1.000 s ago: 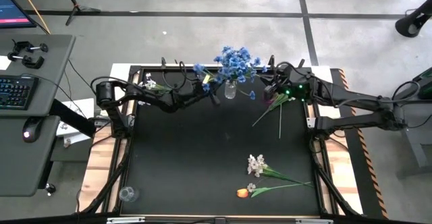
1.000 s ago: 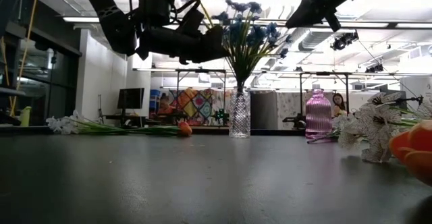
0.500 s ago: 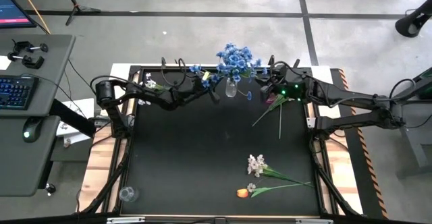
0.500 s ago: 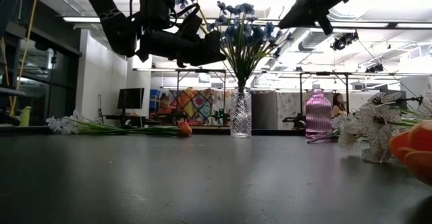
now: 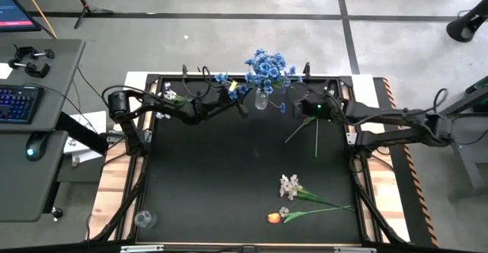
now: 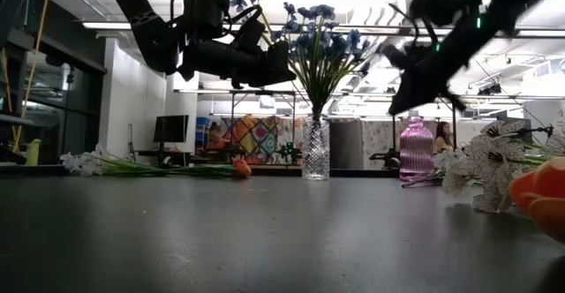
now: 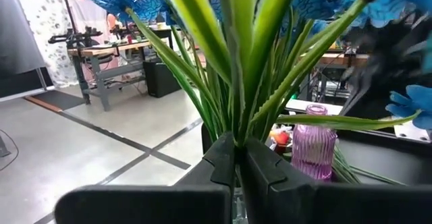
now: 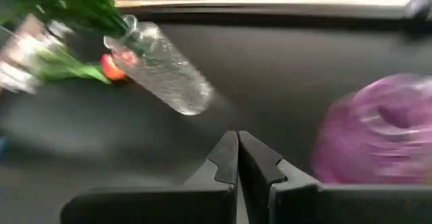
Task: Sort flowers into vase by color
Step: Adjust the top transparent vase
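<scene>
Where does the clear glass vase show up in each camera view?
High view: the clear vase stands at the table's far edge, centre, under blue flowers.
Low view: the vase stands at centre, left of the purple vase.
Left wrist view: a bit of the clear vase shows at bottom centre, below the gripper fingers; green stems fill the picture.
Right wrist view: it shows tilted, upper left.
Shared landmark: the purple vase, except in the high view.

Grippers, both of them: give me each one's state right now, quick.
Left gripper: closed on the blue flower spray, up beside the clear vase.
Right gripper: closed, holding nothing, near the purple vase.
</scene>
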`<move>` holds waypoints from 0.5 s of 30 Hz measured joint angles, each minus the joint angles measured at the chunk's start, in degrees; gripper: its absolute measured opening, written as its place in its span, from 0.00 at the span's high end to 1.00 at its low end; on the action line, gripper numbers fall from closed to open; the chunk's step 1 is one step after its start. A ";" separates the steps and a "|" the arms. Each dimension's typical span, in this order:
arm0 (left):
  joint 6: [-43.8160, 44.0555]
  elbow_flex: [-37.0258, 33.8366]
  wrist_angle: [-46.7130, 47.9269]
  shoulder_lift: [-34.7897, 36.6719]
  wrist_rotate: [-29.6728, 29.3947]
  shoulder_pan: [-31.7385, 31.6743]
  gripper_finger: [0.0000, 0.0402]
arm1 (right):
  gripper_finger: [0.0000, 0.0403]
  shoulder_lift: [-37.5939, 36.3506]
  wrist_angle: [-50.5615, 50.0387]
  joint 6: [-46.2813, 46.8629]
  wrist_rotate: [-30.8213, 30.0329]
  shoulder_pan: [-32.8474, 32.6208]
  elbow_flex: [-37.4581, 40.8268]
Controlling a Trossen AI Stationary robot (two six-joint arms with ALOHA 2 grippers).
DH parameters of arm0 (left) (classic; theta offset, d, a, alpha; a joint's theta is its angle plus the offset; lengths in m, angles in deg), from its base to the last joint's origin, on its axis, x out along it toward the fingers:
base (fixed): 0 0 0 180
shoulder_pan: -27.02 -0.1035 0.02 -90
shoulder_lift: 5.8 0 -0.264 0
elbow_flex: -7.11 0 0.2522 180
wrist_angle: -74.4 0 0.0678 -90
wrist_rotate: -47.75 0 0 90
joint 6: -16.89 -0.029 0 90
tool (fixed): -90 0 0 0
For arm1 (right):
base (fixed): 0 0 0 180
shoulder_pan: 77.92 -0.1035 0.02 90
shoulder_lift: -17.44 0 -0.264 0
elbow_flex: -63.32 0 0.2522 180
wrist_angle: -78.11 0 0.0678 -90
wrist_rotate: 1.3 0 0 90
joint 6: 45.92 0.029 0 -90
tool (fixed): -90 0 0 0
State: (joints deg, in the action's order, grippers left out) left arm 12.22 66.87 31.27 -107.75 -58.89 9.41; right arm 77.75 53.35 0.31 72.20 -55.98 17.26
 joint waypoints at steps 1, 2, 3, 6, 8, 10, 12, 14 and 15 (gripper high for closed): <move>-0.01 0.00 0.02 0.00 0.01 0.00 1.00 | 1.00 0.62 6.12 1.86 2.61 1.42 2.67; -0.01 0.00 0.03 0.00 0.01 0.00 1.00 | 1.00 1.45 12.25 3.93 4.21 2.70 5.05; -0.01 0.00 0.04 0.00 0.00 0.00 1.00 | 1.00 2.41 17.48 6.32 5.32 3.96 6.83; 0.03 0.00 0.06 0.00 -0.01 0.00 1.00 | 1.00 5.84 28.43 9.28 6.08 7.09 8.52; 0.03 0.00 0.06 0.00 -0.01 0.00 1.00 | 1.00 8.51 31.94 8.90 8.48 8.29 7.00; 0.01 0.00 0.06 0.00 -0.01 0.00 1.00 | 1.00 11.24 32.62 7.35 11.42 8.90 3.82; 0.03 0.00 0.08 -0.02 -0.01 0.00 1.00 | 1.00 14.27 31.52 6.09 13.33 9.52 0.24; 0.04 0.00 0.08 -0.02 -0.02 0.00 1.00 | 1.00 17.79 29.80 5.83 15.22 10.92 -2.97; 0.04 0.00 0.08 -0.02 -0.01 0.00 1.00 | 1.00 19.40 29.16 5.72 16.57 11.68 -4.39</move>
State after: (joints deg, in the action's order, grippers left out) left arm 12.26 66.87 31.35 -107.77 -58.90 9.41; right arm 97.15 82.51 6.03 88.77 -44.30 12.86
